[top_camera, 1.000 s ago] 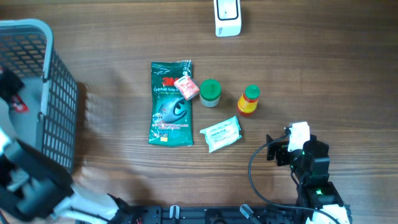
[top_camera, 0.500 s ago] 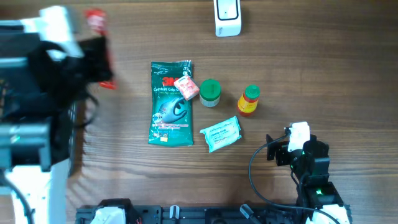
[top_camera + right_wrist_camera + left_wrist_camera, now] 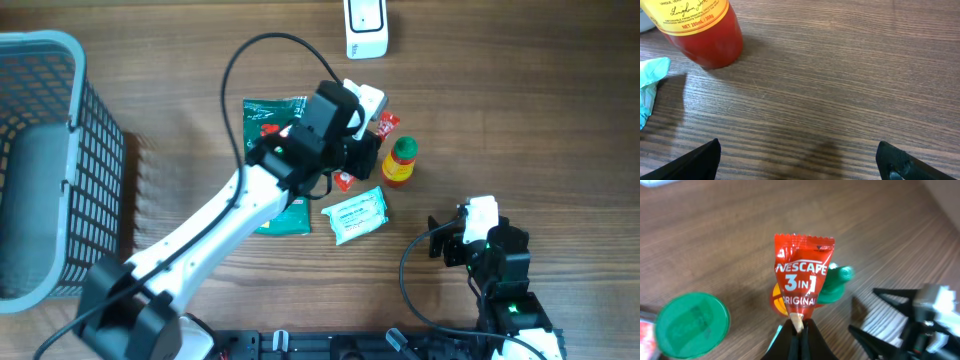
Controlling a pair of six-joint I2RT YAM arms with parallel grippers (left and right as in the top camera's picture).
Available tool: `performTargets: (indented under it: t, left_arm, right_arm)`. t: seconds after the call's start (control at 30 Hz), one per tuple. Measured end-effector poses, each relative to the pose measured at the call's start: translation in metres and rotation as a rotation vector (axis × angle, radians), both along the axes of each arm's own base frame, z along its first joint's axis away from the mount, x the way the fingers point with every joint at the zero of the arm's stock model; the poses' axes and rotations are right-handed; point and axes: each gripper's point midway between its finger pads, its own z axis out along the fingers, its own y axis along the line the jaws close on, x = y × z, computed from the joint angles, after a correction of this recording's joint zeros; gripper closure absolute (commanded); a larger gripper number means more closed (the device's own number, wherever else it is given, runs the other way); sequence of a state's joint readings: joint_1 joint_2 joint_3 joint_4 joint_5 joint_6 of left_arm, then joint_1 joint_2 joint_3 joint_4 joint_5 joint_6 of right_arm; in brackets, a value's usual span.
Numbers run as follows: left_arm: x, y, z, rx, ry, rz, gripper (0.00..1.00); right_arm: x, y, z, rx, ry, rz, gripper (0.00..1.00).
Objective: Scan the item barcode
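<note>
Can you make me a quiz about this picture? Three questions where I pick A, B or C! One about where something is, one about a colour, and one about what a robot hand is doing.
1. Where is the grey basket?
A) at the left side of the table
B) at the right side
C) in the middle

2. What colour is the sachet pinched in the left hand?
A) blue
B) red
C) yellow

3. How is the right hand?
A) shut tight with nothing in it
B) shut on the basket's rim
C) open, holding nothing

Answers:
1 A: the overhead view shows it at the left edge.
2 B: the left wrist view shows a red wrapper with white letters.
3 C: it gapes wide over bare wood.
</note>
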State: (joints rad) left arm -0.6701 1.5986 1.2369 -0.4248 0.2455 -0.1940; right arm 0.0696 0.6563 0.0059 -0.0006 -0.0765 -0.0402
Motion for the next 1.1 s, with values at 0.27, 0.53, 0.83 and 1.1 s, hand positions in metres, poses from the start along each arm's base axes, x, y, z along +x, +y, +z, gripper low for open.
performTargets:
  t: [0.27,0.53,0.83,1.1]
  left_arm:
    - [0.004,-0.014,-0.033,-0.003,0.085,0.042,0.87]
    - [0.003,-0.01,-0.036,-0.001,0.122,0.09,0.96]
    - [0.029,0.043,0.053,-0.032,-0.14,0.252,0.86]
    - [-0.04,0.173,0.15,0.146,-0.362,0.472,0.0]
  right_arm:
    - [0.0,0.0,0.0,0.0,0.0,0.0,0.0]
    - [0.0,0.0,0.0,0.0,0.0,0.0,0.0]
    - [0.0,0.0,0.0,0.0,0.0,0.0,0.0]
    - [0.0,-0.003,0.0,-0.025,-0.003,-0.003,0.0]
